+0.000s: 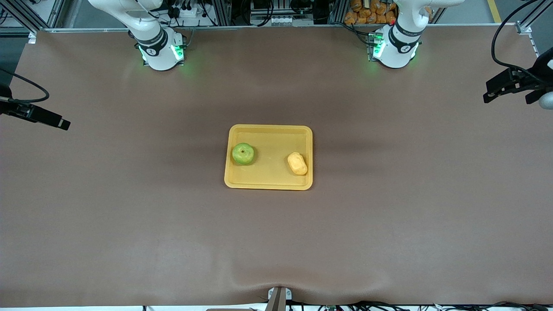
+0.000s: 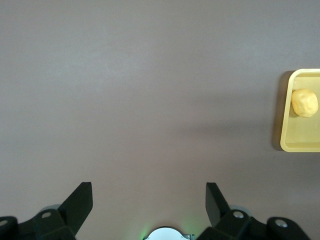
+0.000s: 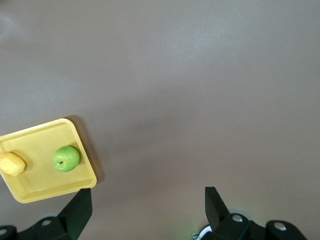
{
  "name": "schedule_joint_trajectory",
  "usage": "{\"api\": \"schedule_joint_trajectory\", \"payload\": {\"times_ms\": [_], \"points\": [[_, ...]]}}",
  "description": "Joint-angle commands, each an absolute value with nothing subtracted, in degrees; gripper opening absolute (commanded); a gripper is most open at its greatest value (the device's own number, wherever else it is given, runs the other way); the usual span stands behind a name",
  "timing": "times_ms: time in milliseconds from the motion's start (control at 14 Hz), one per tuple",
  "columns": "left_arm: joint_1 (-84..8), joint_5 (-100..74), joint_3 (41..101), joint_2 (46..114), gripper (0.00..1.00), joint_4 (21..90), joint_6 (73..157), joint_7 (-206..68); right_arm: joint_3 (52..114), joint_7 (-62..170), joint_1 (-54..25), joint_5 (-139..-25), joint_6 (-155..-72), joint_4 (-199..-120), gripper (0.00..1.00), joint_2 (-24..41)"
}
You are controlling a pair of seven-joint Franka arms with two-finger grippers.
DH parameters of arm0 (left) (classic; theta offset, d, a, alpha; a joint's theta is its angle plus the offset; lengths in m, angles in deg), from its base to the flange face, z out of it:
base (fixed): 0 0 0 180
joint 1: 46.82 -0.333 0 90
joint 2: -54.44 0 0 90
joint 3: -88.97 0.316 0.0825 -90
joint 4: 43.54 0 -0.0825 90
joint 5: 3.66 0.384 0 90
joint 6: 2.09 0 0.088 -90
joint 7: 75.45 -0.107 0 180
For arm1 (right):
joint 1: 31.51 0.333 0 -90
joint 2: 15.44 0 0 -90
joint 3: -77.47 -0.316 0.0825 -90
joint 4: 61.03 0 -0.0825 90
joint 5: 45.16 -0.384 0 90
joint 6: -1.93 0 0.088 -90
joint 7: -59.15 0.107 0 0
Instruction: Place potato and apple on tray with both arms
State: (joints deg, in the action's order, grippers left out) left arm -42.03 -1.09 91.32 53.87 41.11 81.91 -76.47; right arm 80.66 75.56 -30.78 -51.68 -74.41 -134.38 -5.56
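At frame centre, the tray on the bench carries apple and potato, well apart. Left gripper and right gripper hang released, empty, over bare bench.

We noted a brown table cover, orange packets at the frame's top edge, and a metal bracket at bottom centre.
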Motion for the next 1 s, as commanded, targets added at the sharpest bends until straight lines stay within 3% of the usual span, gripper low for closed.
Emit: {"api": "schedule_joint_trajectory", "payload": {"times_ms": [0,357,929], "points": [[-41.9,-1.8,91.3,54.0,1.00,41.1,81.8,-75.6,82.6,70.3,-28.9,-50.2,-76.4,-142.6,1.00,-11.6],[-42.1,-1.8,91.3,54.4,1.00,40.9,82.0,-75.6,83.1,64.7,-28.9,-48.3,-75.6,-146.5,1.00,-16.2],[-42.3,-2.3,91.3,54.4,1.00,41.0,82.3,-75.6,80.8,64.4,-28.8,-44.3,-73.4,-141.6,1.00,-15.7]]}}
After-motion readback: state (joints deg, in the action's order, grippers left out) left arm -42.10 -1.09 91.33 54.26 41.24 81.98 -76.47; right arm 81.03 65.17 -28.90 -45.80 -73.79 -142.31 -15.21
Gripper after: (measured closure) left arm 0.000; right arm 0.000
